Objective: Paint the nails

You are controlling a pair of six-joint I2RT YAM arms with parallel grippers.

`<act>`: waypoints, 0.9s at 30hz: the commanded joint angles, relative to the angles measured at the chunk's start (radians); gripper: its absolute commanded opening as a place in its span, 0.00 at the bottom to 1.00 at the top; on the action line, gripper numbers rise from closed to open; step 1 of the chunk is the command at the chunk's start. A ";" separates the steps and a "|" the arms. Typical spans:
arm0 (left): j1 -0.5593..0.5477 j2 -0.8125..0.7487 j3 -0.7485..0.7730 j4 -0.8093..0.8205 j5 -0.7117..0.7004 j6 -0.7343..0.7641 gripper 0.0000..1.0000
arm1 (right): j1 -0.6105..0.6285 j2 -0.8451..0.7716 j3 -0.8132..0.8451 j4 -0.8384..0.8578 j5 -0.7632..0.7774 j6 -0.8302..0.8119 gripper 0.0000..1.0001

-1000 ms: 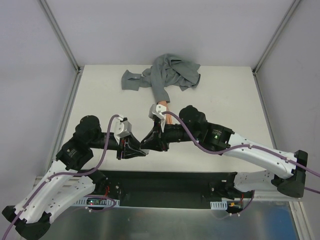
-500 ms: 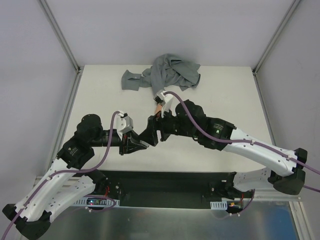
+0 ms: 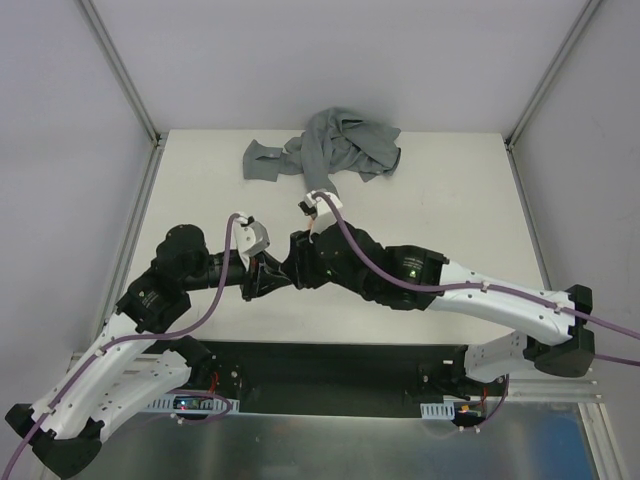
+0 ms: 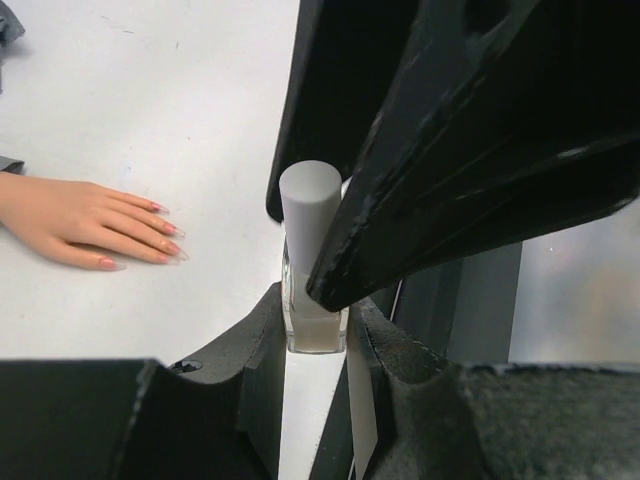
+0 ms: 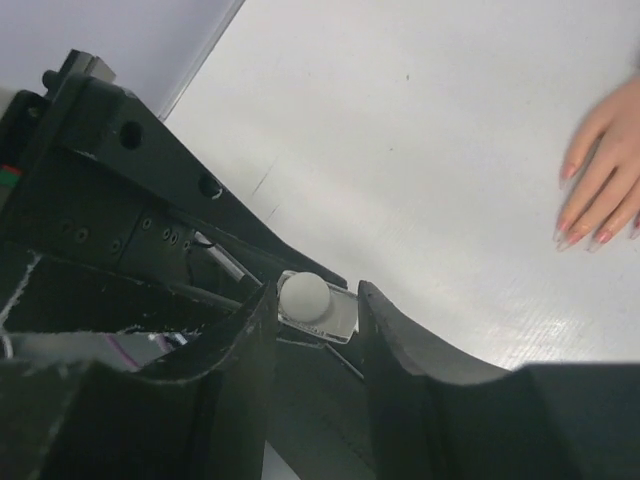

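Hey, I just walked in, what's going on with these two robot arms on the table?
The left hand is clamped on a small bottle, holding it upright. The right hand has its fingers on either side of the bottle's white cap; whether it actually grips the cap is unclear. The mannequin hand lies flat on the table nearby, untouched, with its nails facing up and its grey sleeve bunched behind it.

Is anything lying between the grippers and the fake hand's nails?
Nothing visible: only table surface separates the nails from the bottle in the left gripper; its cap sits between the right gripper's fingers.
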 commanded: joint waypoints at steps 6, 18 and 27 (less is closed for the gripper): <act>-0.005 -0.025 0.048 0.032 0.122 -0.010 0.00 | -0.007 -0.016 -0.015 0.101 -0.167 -0.326 0.01; -0.005 0.014 0.053 0.034 0.413 0.003 0.00 | -0.087 -0.109 -0.231 0.337 -0.864 -0.520 0.00; -0.005 -0.002 0.041 0.034 0.238 0.012 0.00 | -0.089 -0.138 -0.172 0.267 -0.530 -0.322 0.63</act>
